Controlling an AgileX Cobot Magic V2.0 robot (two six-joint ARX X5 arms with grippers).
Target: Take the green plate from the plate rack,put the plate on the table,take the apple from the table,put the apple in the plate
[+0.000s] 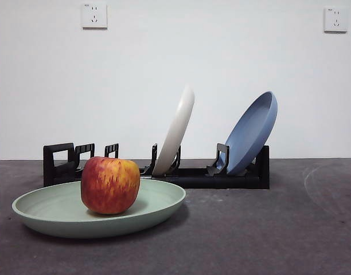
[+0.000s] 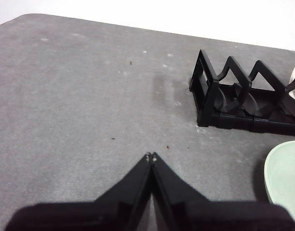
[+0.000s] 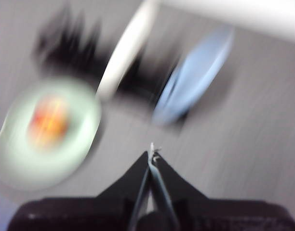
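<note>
Green plate [image 1: 158, 201]: lying flat on the surface [image 1: 279, 229], just in front of the plate rack [image 1: 221, 177]. Apple [image 1: 110, 185]: sitting upright inside the green plate, slightly right of its centre.

Plate rack: standing behind, carrying a cream-white plate [image 1: 176, 129] near its middle and a blue plate [image 1: 253, 132] at its right end, both leaning rightwards in their slots.

Left pincer [image 2: 151, 156]: hanging over bare surface near the rack's handle end, its jaws pressed together, gripping nothing.

Right pincer [image 3: 153, 153]: showing in a blurred picture above the surface, jaws meeting at the tips, carrying nothing.

Two wall sockets [image 1: 94, 15] are sitting on the white wall behind.
</note>
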